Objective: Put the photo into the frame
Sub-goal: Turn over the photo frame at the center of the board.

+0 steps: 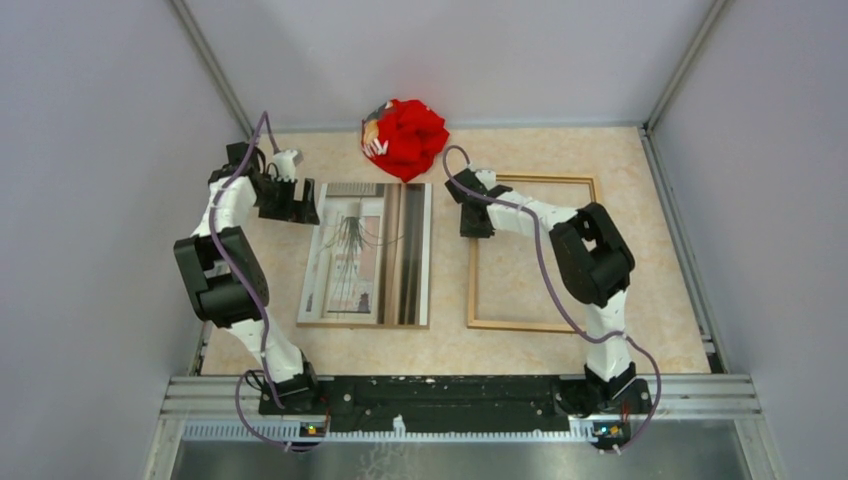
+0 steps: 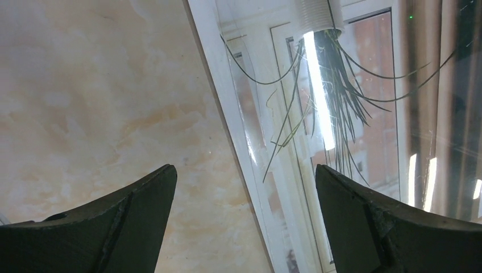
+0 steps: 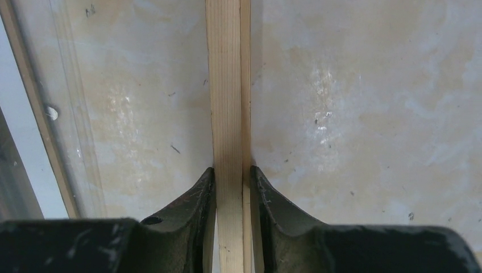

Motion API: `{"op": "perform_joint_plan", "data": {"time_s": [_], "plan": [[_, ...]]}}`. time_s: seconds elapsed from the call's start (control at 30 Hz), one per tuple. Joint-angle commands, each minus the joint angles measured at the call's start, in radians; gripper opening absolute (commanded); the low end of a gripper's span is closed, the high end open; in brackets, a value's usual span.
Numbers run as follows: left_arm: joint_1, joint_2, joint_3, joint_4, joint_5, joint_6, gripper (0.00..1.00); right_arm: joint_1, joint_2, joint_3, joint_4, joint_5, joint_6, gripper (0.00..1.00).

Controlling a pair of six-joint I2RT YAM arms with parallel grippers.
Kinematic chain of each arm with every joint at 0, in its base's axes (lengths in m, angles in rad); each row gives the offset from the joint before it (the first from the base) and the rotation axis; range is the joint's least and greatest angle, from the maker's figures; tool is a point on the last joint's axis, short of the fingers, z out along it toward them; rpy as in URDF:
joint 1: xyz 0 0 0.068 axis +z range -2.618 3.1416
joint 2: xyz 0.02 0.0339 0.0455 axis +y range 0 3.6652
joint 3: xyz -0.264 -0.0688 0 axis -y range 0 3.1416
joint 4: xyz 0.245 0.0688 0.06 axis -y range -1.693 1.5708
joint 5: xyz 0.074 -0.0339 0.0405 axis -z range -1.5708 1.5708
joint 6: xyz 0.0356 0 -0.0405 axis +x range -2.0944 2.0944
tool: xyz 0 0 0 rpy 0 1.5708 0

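Note:
The photo (image 1: 365, 255), a print of a window with a spindly trailing plant and brown curtains, lies face up left of centre. My left gripper (image 1: 300, 205) hovers open over its far left edge; in the left wrist view the fingers straddle the photo's (image 2: 341, 114) white border, the left gripper (image 2: 244, 170) holding nothing. To the right the thin wooden frame (image 1: 520, 325) lies flat. My right gripper (image 1: 472, 225) is down on its left rail. The right wrist view shows the right gripper (image 3: 232, 170) with both fingers pressed against the frame's (image 3: 227, 85) rail.
A crumpled red cloth (image 1: 405, 138) sits at the back centre, just beyond the photo's far corner. A thin brown edge (image 1: 362, 325) shows under the photo's near side. Grey walls close in the marbled table (image 1: 450, 345) on three sides.

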Motion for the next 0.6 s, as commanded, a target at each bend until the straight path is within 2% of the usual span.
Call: {"op": "perform_joint_plan", "data": {"time_s": [0.0, 0.13, 0.23, 0.37, 0.47, 0.57], "plan": [[0.001, -0.051, -0.002, 0.033, -0.032, 0.008, 0.98, 0.042, -0.017, -0.077, -0.018, 0.001, 0.048, 0.20], [0.008, -0.056, -0.005, 0.034, -0.045, 0.029, 0.98, 0.054, -0.012, -0.036, -0.060, 0.041, 0.038, 0.31], [0.023, -0.057, -0.001, 0.050, -0.077, 0.050, 0.98, 0.053, -0.041, 0.013, -0.097, 0.062, 0.028, 0.48], [0.048, -0.024, 0.034, 0.080, -0.154, 0.077, 0.98, 0.055, -0.123, 0.079, -0.135, 0.063, -0.031, 0.62], [0.053, 0.021, 0.055, 0.109, -0.240, 0.102, 0.98, 0.062, -0.202, 0.059, -0.082, 0.048, -0.069, 0.75], [0.054, 0.067, 0.085, 0.088, -0.249, 0.114, 0.98, 0.065, -0.253, 0.056, -0.014, 0.068, -0.063, 0.91]]}}
